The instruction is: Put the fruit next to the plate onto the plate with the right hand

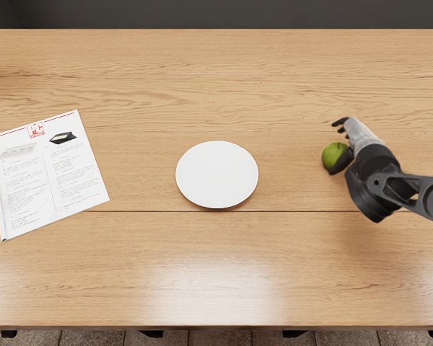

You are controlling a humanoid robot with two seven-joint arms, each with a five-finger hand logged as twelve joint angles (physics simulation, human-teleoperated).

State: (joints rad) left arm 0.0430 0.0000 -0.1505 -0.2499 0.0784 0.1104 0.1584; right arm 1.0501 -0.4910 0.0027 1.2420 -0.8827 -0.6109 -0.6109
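- the green apple (334, 154) sits on the bench (216, 79), well to the right of the white plate (216, 174); it is not on the plate
- the right hand (356, 141) comes in from the right edge and is just beside the apple, on its right side
- its fingers (340, 123) are spread wide and are not closed on the apple
- a paper sheet (47, 173) lies far to the left
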